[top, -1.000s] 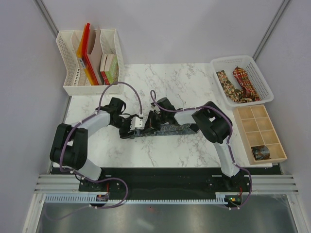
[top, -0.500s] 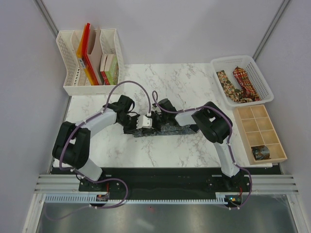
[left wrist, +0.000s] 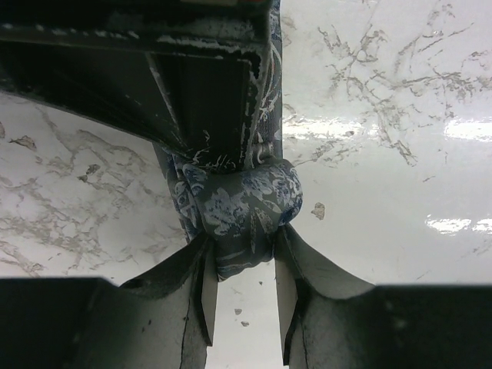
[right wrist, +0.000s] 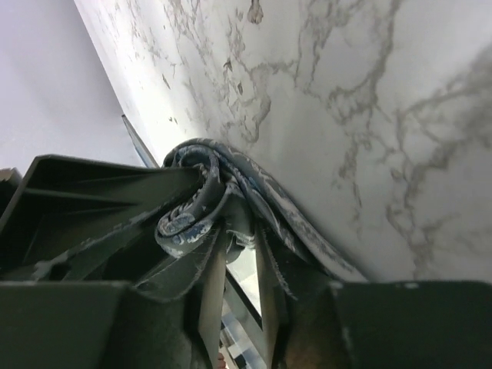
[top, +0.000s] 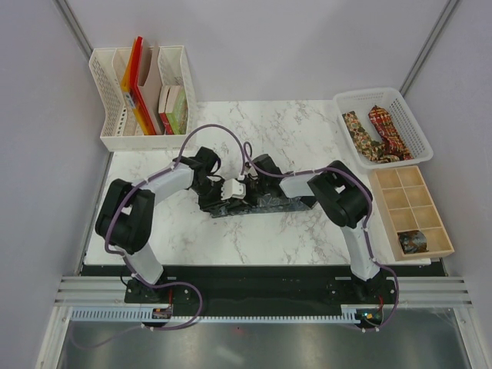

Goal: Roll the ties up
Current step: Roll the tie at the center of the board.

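The left arm [top: 165, 183] and right arm [top: 301, 185] both reach inward, wrists nearly meeting at mid-table. The left gripper [left wrist: 244, 257] pinches the rolled tie [left wrist: 242, 200] at its tips. The right gripper [right wrist: 241, 254] stands narrowly parted; whether it grips anything, I can't tell.

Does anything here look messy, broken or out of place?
Nothing looks spilled or broken. The one untidy spot is the white basket at the right, where a brown-gold tie and a red tie lie crumpled together, unrolled. The dark tie mid-table is only partly rolled.
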{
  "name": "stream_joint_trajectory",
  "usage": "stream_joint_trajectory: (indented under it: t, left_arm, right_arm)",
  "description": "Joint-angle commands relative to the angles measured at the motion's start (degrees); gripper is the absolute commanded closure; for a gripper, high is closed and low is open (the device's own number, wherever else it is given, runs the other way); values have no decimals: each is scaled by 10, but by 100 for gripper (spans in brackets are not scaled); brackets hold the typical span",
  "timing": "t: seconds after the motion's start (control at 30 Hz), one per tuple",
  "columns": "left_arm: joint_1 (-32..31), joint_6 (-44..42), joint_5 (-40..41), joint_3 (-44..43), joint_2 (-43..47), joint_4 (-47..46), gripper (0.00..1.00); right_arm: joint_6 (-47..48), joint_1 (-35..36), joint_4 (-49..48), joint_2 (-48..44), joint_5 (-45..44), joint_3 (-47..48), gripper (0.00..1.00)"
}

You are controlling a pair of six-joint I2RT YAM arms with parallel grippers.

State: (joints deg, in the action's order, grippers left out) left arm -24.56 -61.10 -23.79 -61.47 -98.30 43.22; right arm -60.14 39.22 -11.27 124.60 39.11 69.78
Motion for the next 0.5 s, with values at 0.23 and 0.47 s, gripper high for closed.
stream_joint_trajectory:
  t: [0.23, 0.47]
  left_arm:
    - [-20, -6, 9, -2, -75, 0, 80]
    - [-19, -6, 9, -11, -81, 7, 80]
  right_arm:
    - [75, -36, 92, -76, 10, -4, 66]
    - [16, -27, -7, -81, 32, -34, 57]
